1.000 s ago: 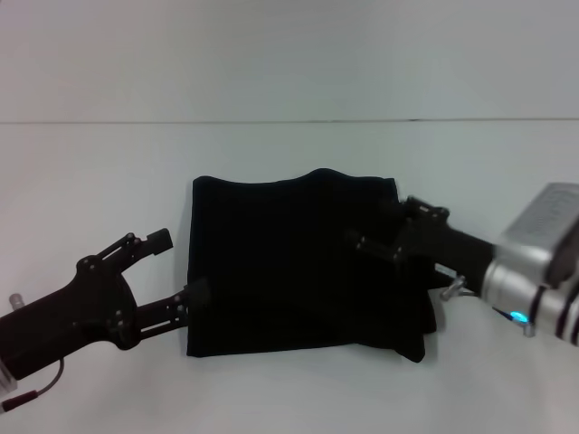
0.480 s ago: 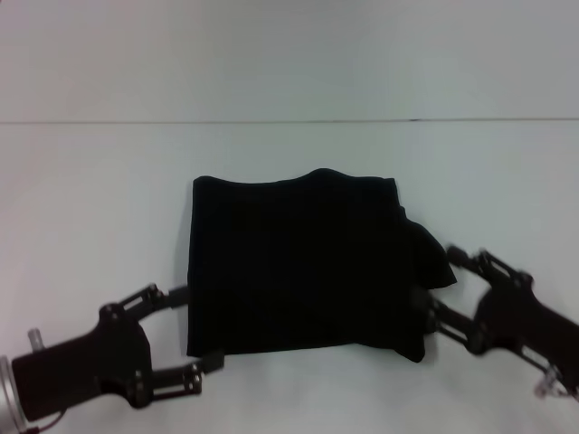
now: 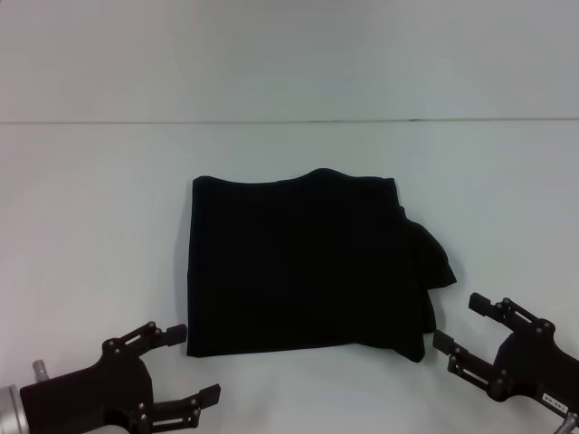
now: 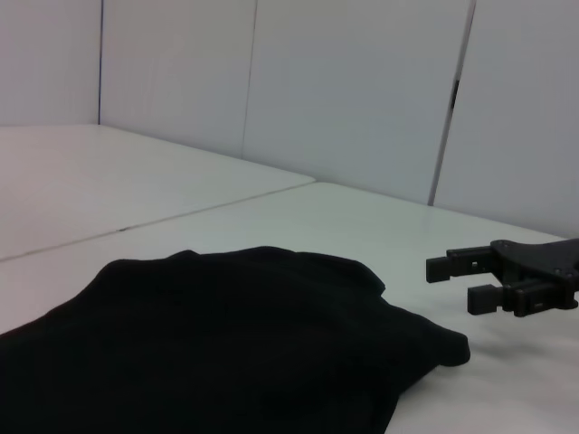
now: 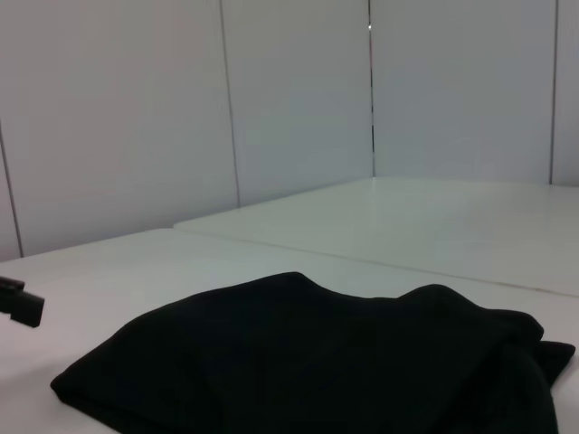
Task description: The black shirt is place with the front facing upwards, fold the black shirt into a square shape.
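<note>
left gripper point(image 3: 194, 366) low, spread | right gripper point(image 3: 461, 324) likewise, seemingly | black shirt point(image 3: 303, 262) folded between

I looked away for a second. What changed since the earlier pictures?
Both tools drew back off the shirt toward the robot: the left tool and the right tool now hover open just above the table, apart from the cloth. The shirt stayed folded, one corner bulging on the right.
</note>
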You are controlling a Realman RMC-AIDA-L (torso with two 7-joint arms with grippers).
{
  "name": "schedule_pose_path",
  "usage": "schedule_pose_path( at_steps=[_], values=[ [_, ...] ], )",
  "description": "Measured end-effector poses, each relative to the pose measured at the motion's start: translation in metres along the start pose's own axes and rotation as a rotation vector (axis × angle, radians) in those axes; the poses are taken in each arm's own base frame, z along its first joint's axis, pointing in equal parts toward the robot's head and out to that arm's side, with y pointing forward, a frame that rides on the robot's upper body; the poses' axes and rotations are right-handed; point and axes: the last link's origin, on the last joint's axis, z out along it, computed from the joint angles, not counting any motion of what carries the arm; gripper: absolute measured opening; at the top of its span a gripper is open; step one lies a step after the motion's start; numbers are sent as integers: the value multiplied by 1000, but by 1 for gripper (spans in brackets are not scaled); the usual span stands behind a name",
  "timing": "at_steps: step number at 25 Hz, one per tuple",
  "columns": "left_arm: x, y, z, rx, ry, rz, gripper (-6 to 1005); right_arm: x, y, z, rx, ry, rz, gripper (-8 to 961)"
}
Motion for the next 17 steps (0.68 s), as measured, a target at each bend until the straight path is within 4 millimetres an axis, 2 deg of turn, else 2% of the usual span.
schedule_pose_path(
  at_steps=[17],
  values=[
    [5, -5, 4, -1, 5, 10, 946, -1, 2, 4, -23, 7, -11, 794]
  ],
)
